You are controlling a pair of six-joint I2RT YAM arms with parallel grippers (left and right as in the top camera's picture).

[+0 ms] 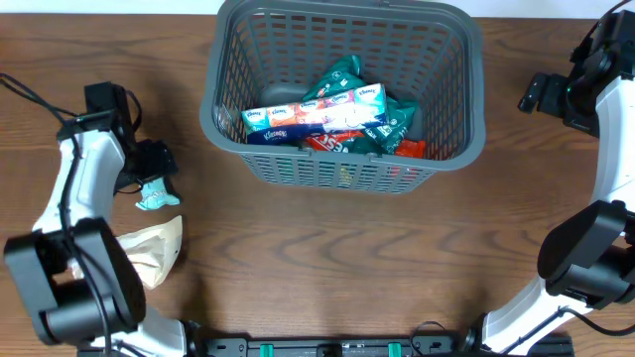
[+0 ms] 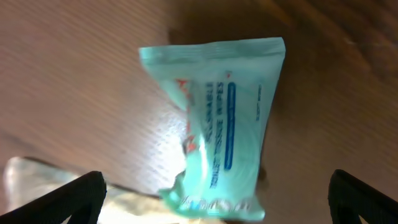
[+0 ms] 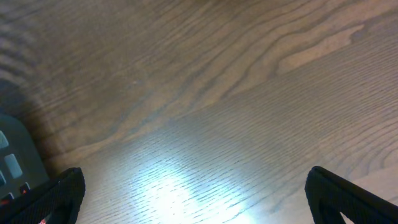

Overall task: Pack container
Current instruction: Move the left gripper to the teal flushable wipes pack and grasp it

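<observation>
L pincer (image 2: 216, 186) wide over teal pkt (image 2: 217, 112)

Left tool (image 2: 216, 186) and right tool (image 3: 194, 186) both spread wide.

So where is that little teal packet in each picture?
Overhead: teal packet at far left, mid-height.
Left wrist: the teal packet fills the centre.
Right wrist: not in it.
Shared landmark: the cream pouch beside it, in overhead and left wrist.
</observation>
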